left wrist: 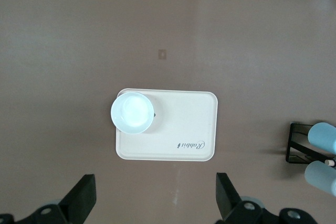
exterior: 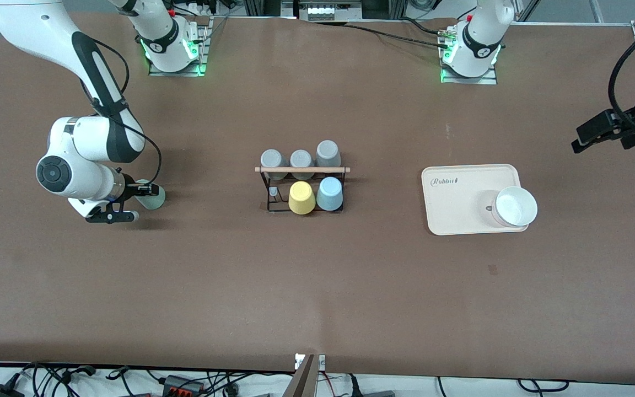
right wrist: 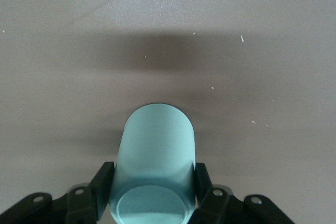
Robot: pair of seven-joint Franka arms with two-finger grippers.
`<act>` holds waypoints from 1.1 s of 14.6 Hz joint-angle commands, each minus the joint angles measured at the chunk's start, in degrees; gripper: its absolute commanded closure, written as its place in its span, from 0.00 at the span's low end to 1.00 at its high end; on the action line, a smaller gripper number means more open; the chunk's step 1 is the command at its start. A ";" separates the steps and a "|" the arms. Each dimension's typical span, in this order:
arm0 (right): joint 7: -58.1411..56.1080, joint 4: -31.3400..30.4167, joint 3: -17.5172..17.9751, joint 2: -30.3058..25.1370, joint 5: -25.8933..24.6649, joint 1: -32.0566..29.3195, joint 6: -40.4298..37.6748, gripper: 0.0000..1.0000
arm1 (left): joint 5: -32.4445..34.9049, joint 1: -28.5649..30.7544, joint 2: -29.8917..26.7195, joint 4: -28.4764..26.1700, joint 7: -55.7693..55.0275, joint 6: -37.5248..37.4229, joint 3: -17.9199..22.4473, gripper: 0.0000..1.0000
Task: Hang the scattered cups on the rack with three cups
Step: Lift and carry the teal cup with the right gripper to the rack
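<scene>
The pale mint green cup (exterior: 154, 197) is upside down between the fingers of my right gripper (exterior: 138, 199) near the right arm's end of the table. In the right wrist view the fingers (right wrist: 103, 179) press both sides of the cup (right wrist: 155, 156), base toward the camera. The black wire rack (exterior: 271, 190) with its wooden rod stands mid-table. It carries the light blue cup (exterior: 329, 194), a yellow cup (exterior: 301, 197) and three grey cups (exterior: 300, 160). My left gripper (exterior: 586, 138) is open, empty and raised beside the tray. It shows open in its own view (left wrist: 156, 203).
A cream tray (exterior: 461, 198) with a white cup (exterior: 515, 207) on it lies toward the left arm's end; both show in the left wrist view, tray (left wrist: 184, 129), cup (left wrist: 132, 112). The rack's end (left wrist: 298, 145) shows there too.
</scene>
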 commanded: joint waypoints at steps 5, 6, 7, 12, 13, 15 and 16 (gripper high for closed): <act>2.10 16.93 0.55 -0.61 0.23 2.90 -17.02 0.76 | -0.41 2.91 -4.91 -6.30 2.47 1.51 -1.20 0.00; 2.80 20.11 0.55 -0.60 0.40 4.22 -19.41 0.76 | 0.03 2.91 -4.73 -5.77 3.43 1.51 -1.03 0.00; 3.94 22.58 0.55 -0.17 1.01 5.71 -20.57 0.76 | 0.29 2.83 -4.64 -5.59 5.18 1.51 -0.95 0.00; 13.68 29.01 0.55 0.89 5.51 14.41 -21.11 0.76 | 1.97 2.91 -4.38 -5.59 8.27 1.42 -0.77 0.00; 15.71 29.45 0.55 0.89 5.42 16.34 -21.37 0.76 | 1.97 2.91 -4.38 -5.59 8.27 1.42 -0.68 0.00; 21.32 30.94 0.46 1.07 5.85 18.99 -21.99 0.76 | 1.97 2.91 -4.47 -5.59 8.19 1.42 -0.77 0.00; 24.66 31.73 0.55 1.41 5.94 20.22 -21.99 0.76 | 1.97 2.91 -4.47 -5.59 8.10 1.33 -0.77 0.00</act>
